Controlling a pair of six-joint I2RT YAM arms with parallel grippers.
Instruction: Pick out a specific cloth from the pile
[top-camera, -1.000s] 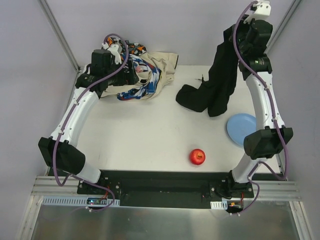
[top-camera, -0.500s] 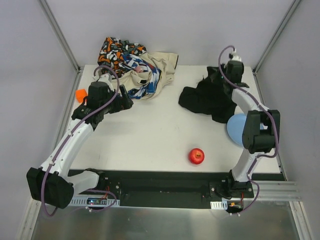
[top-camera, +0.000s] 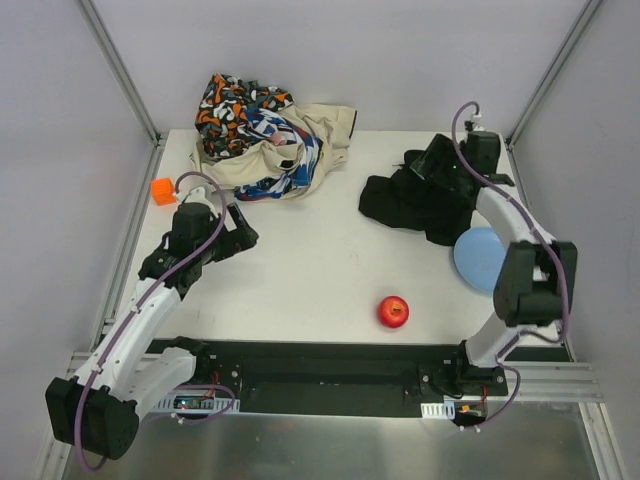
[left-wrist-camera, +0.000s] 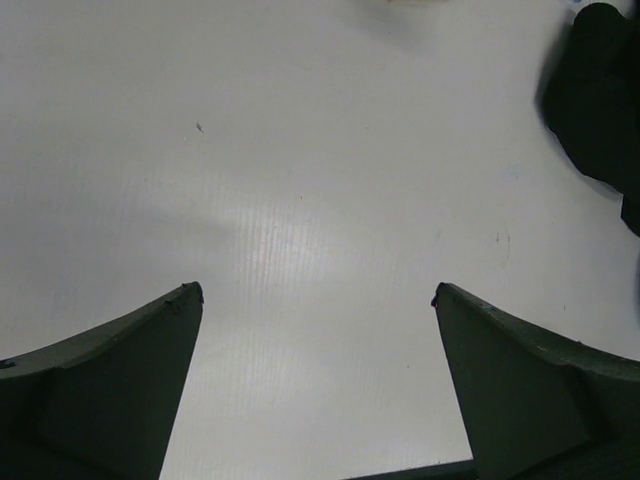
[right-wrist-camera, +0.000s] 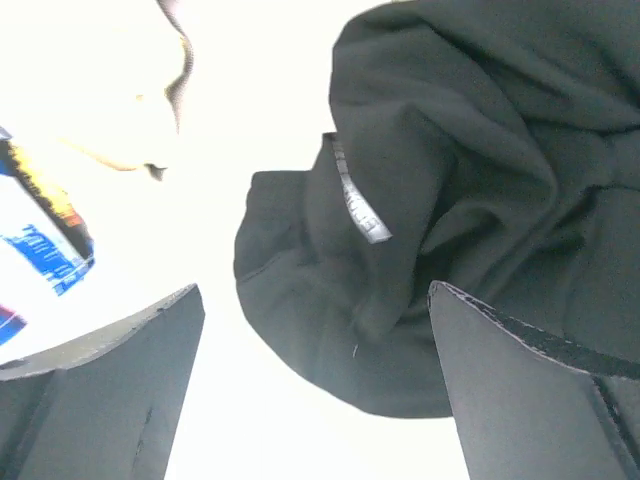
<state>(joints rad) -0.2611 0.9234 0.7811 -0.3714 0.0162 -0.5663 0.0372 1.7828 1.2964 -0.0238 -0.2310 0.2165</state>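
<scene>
Black cloth (top-camera: 412, 205): plain, no pattern, matte. It lies crumpled in a low heap on the table (top-camera: 320, 265) at the far right, well apart from the pile (top-camera: 270, 145) at the far left. Its near edge is just beside the blue plate (top-camera: 482, 258); contact cannot be told.

Right wrist view: deep soft folds, a small grey label (right-wrist-camera: 360, 207) on a seam.

Right gripper (right-wrist-camera: 312, 290) hovers over the cloth, jaws apart, gripping nothing.

Left gripper (left-wrist-camera: 315, 290) sits over bare table, jaws wide, holding nothing
</scene>
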